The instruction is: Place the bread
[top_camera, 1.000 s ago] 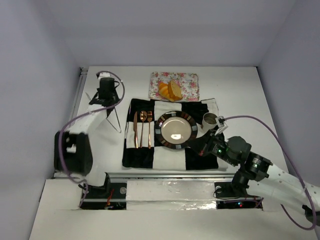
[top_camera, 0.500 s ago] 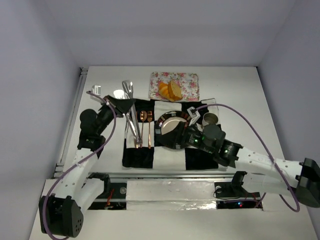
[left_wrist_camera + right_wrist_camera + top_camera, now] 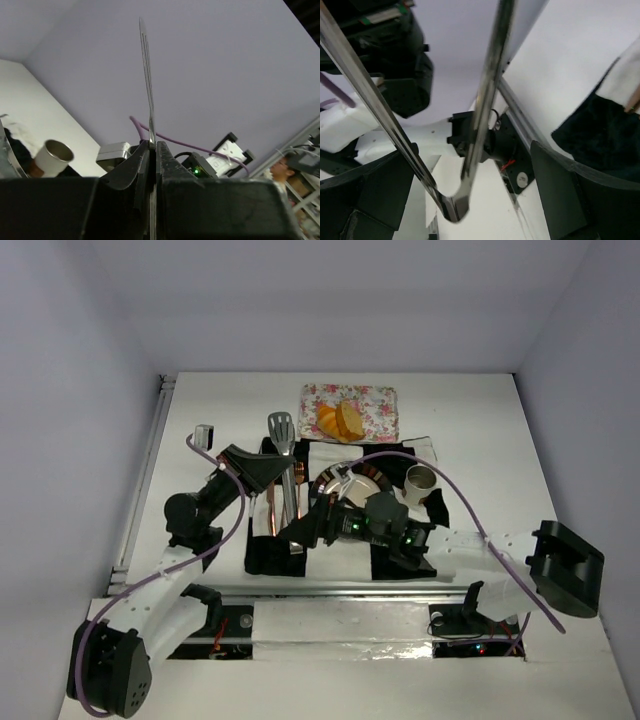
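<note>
Left of the plate (image 3: 375, 477), big movement from both arms. The left gripper (image 3: 278, 472), which a second ago was parked far out to the plate's left, has swung in. It is clamped tight on a pair of steel tongs (image 3: 284, 455), and its own camera shows the fingers pressed together on the metal, seen edge-on. The tongs' flat heads point away toward the far side of the plate, and the looped end trails toward the near-left.

And here comes the right gripper (image 3: 300, 532)! A second ago it sat shut on the plate's right, by the cup (image 3: 418, 483). Now it has crossed over the plate and its fingers are spread wide at that looped end. The right wrist view shows the two steel arms and their bend (image 3: 455, 207) sitting between the parted fingers, with no squeeze on them yet.

The bread (image 3: 341, 421) is untouched. Both pieces lie together on the floral tray (image 3: 378, 400) just beyond the plate, past the far edge of the placemat (image 3: 262, 552).

This looks like a handover or a two-handed re-grip of the tool, so the task itself has barely begun. Nothing can be lifted until the tongs are settled in one hand. The likely next call is for the right fingers to close on the loop, and a slip there could drop the tongs onto the setting below.
</note>
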Action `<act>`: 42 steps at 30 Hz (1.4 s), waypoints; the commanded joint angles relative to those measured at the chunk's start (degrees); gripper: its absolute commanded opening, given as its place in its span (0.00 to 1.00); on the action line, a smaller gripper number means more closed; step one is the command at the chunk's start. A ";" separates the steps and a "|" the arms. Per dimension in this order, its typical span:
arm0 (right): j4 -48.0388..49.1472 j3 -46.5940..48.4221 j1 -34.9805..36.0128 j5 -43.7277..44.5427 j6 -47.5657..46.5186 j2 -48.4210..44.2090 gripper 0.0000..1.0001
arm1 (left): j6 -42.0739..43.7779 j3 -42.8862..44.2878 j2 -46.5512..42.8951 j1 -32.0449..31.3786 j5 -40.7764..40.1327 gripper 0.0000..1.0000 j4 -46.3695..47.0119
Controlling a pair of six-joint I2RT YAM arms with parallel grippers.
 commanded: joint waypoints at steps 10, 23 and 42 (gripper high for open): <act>18.41 -0.11 0.89 2.32 1.21 3.38 0.91 | -6.87 -3.32 2.03 -5.08 -0.87 0.00 18.23; 20.88 -1.96 0.89 5.92 4.19 3.21 0.64 | -3.82 -2.97 -0.35 -5.62 2.46 0.19 12.71; 3.65 -0.03 0.28 15.50 1.47 -5.40 0.50 | 18.78 8.80 -6.50 -5.62 3.08 0.99 -28.15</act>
